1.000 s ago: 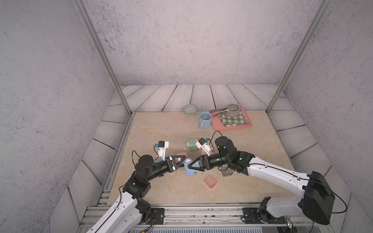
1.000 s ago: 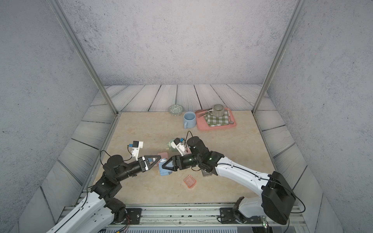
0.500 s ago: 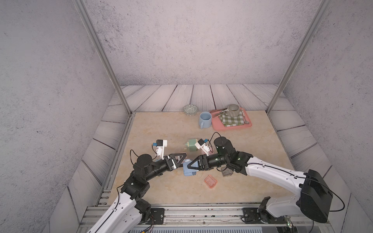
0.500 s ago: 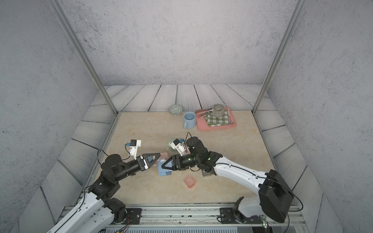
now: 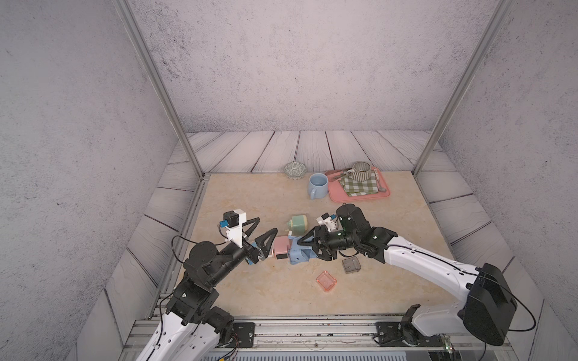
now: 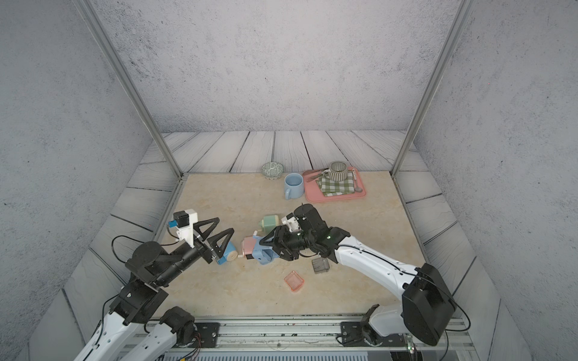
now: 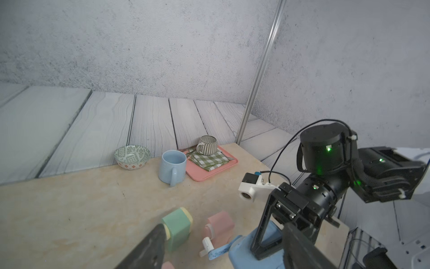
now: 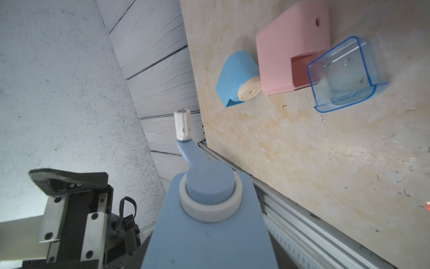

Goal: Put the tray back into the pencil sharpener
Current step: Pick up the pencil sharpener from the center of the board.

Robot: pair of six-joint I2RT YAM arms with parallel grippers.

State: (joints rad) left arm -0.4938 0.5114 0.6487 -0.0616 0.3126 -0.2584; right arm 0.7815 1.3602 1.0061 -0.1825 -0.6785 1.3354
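My right gripper (image 5: 308, 250) is shut on the blue pencil sharpener (image 5: 300, 254), holding it tipped well above the table. Its crank with a white knob (image 8: 182, 124) points toward the left arm. The clear blue tray (image 8: 344, 74) lies on the table against the slot side of a pink sharpener (image 8: 293, 46). I cannot pick the tray out under the arms in the top views. My left gripper (image 5: 268, 225) hangs open and empty to the left, above a small blue sharpener (image 6: 226, 252), and its dark fingers (image 7: 149, 246) frame the left wrist view.
A green sharpener (image 5: 298, 223) sits behind the pink sharpener (image 5: 280, 246). A clear orange tray (image 5: 326, 281) and a smoky grey one (image 5: 351, 265) lie loose near the front. At the back stand a blue mug (image 5: 317, 184), a patterned bowl (image 5: 295, 170) and a pink serving tray (image 5: 359, 197).
My left gripper went from shut to open and drew back to the left. The right gripper keeps the blue sharpener and has shifted a little toward the back.
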